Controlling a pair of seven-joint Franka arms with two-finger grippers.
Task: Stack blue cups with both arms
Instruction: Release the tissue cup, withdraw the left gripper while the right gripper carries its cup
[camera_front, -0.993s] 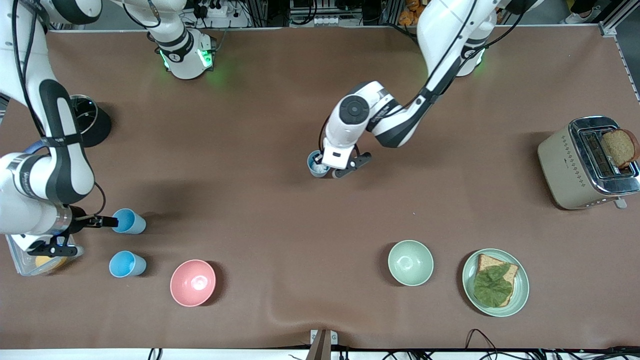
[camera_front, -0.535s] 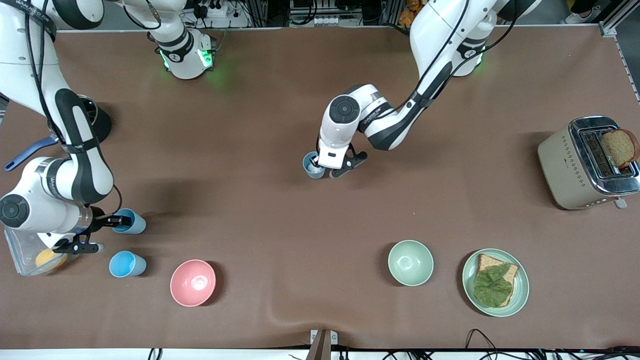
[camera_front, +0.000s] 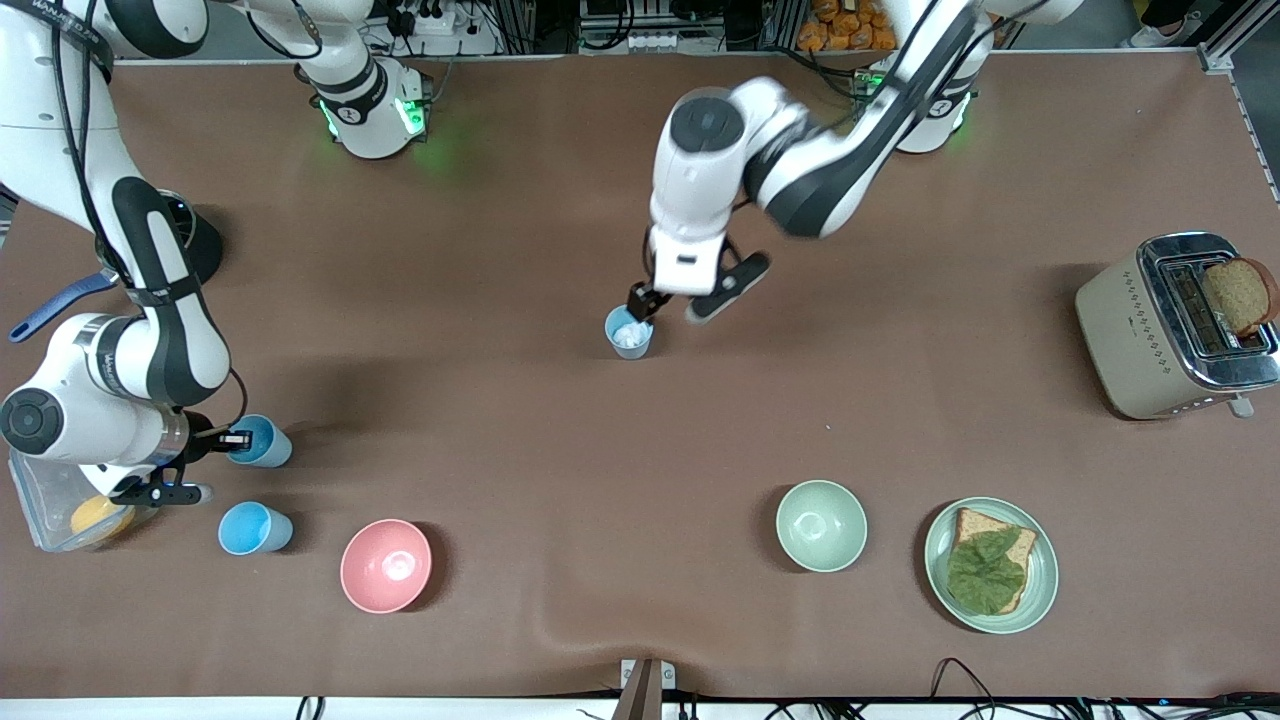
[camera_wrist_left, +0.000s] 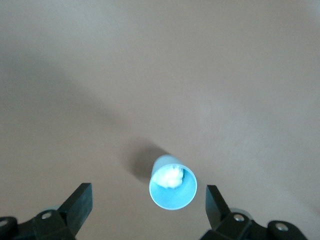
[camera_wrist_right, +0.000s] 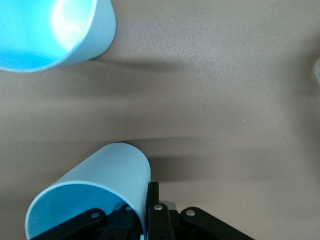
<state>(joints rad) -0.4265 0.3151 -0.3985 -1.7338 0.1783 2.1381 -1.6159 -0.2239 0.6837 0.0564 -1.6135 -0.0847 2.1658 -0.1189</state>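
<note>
A grey-blue cup with something white inside stands upright mid-table. My left gripper hangs open just above it, not touching; in the left wrist view the cup lies between the spread fingers of the left gripper. My right gripper is shut on the rim of a sky-blue cup at the right arm's end of the table. The right wrist view shows the right gripper with one finger inside and one outside this cup. A second sky-blue cup stands nearer the front camera.
A pink bowl sits beside the free sky-blue cup. A pale green bowl, a plate with bread and lettuce, and a toaster are toward the left arm's end. A clear container lies under the right arm.
My left gripper has let go of the grey-blue cup, opened and risen above it. The right gripper has come down and closed on its cup's rim, with the arm shifting slightly.
</note>
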